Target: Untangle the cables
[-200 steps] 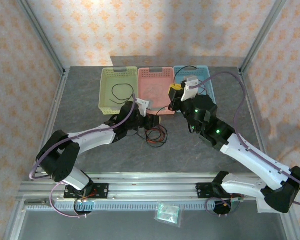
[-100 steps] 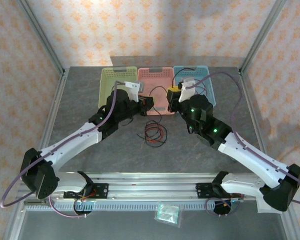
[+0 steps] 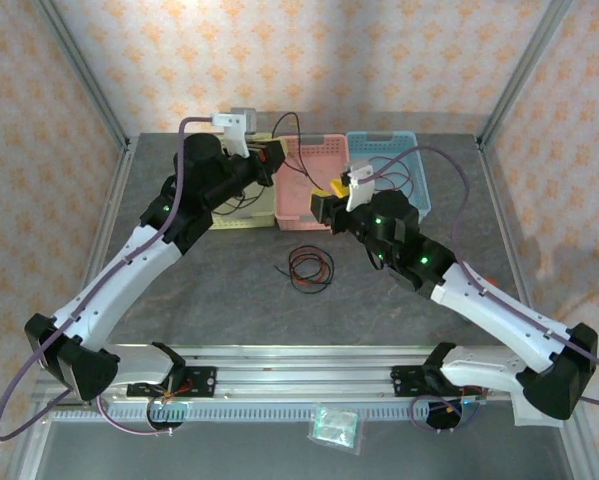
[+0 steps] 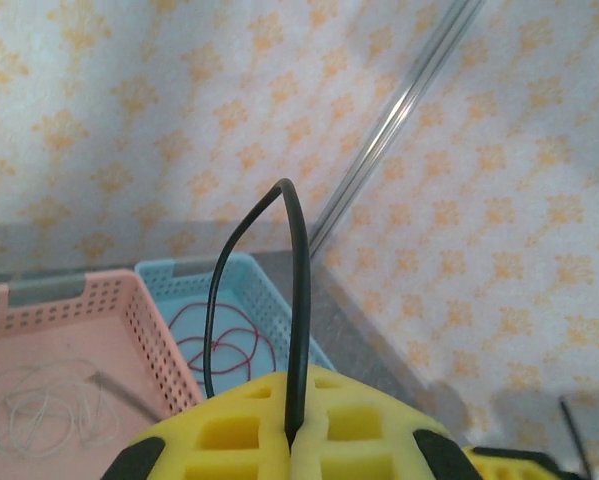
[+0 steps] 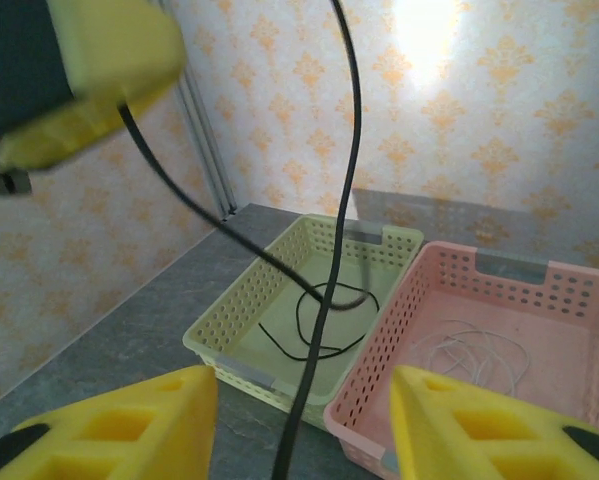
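— Grey table, patterned wallpaper all round. Where is the cable you are working on?

— Your left claw is clenched on one black cable, pinched between its yellow pads. Seen from above, it hangs at eleven o'clock from the red and black tangle lying mid-table.

— Why so high?

— My guess: lifting lets the strand dangle clear of the rest. You hold it roughly above the yellow-green basket, where another black loop lies, so you seem to be sorting by colour. A pale cable is in the pink basket, a red cable in the blue basket.

— And your right claw?

— Released. Its pads stand well apart, and the black strand passes between them, touching neither. It hovers at twelve o'clock from the tangle.

— The arms?

— Your left arm stretches long from its base at seven o'clock, wrist raised toward the back wall. Your right reaches in from five o'clock, bent at the elbow, wrist facing the baskets.
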